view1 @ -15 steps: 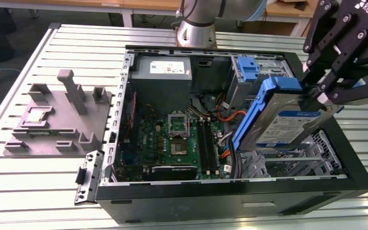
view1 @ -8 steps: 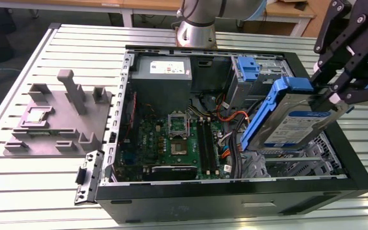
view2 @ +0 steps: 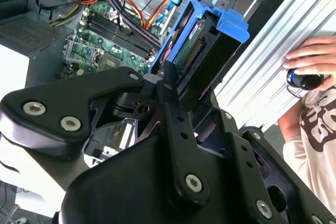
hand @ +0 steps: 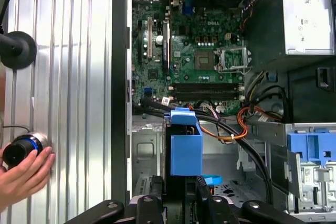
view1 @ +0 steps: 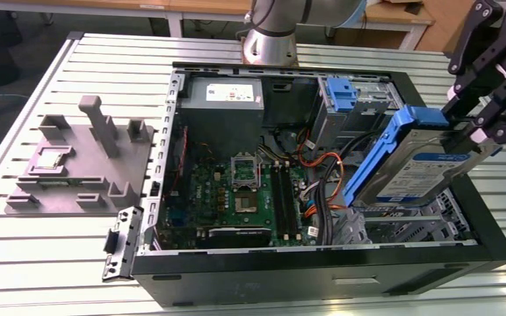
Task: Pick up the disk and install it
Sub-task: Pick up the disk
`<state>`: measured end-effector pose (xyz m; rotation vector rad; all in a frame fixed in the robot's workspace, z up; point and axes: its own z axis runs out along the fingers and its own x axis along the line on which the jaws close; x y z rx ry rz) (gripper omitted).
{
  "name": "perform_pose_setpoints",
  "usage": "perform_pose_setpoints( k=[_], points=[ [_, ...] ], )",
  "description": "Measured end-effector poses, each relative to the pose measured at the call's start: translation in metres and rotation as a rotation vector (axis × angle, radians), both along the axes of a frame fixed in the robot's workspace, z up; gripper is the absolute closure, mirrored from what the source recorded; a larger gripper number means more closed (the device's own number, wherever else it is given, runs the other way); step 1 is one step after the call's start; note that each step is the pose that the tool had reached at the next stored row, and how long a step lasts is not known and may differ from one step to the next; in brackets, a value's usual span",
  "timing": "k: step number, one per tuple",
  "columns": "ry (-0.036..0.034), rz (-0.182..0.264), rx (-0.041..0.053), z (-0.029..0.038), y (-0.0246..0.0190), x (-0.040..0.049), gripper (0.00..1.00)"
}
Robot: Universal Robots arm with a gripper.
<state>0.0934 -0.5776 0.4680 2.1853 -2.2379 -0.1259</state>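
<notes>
Gripper (view1: pixel 474 125) clenched on disk (view1: pixel 420 168), held tilted above case (view1: pixel 323 266) at its edge on exterior view's right. Install likely wanted steady hold, disk squared to cage (view1: pixel 411 227), cables (hand: pixel 231 132) avoided.

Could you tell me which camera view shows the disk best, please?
The exterior view: the disk shows its labelled face and blue bracket, tilted above the case. Both wrist views show it end-on.
</notes>
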Motion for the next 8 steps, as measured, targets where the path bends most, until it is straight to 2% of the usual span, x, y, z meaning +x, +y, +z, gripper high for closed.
perform_pose_setpoints(
  k=[8],
  points=[
    [0.0000, 0.007, 0.0000, -0.0030, -0.0001, 0.0080, 0.65]
  ],
)
